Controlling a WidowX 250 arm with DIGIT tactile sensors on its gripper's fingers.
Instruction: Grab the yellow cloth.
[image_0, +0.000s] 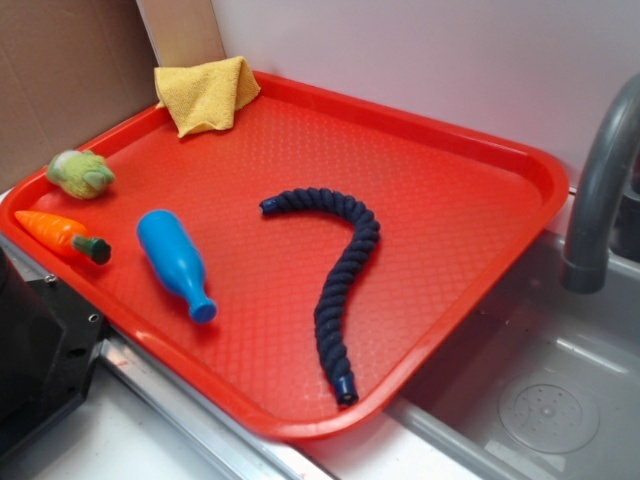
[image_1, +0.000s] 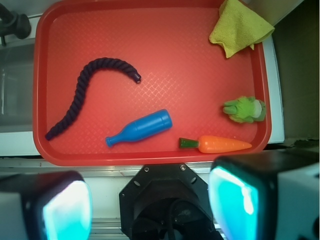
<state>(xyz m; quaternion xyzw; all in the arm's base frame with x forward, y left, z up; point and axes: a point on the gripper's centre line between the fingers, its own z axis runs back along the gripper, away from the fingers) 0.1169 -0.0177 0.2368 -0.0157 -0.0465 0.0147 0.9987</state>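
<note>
Wrist view, fingers (image_1: 150, 200) spread wide, empty, high above tray (image_1: 150, 20), yellow cloth (image_1: 239, 29) in far corner

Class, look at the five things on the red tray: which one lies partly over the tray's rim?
The yellow cloth, in the far corner; the others lie wholly inside the tray.

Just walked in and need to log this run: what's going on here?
Nothing is being handled yet. The gripper is open and sits back off the near edge of the red tray, holding nothing. The yellow cloth lies crumpled in the tray's far corner, draped over the rim. Also on the tray: a blue bottle, a dark rope, a toy carrot and a green fuzzy toy.
</note>
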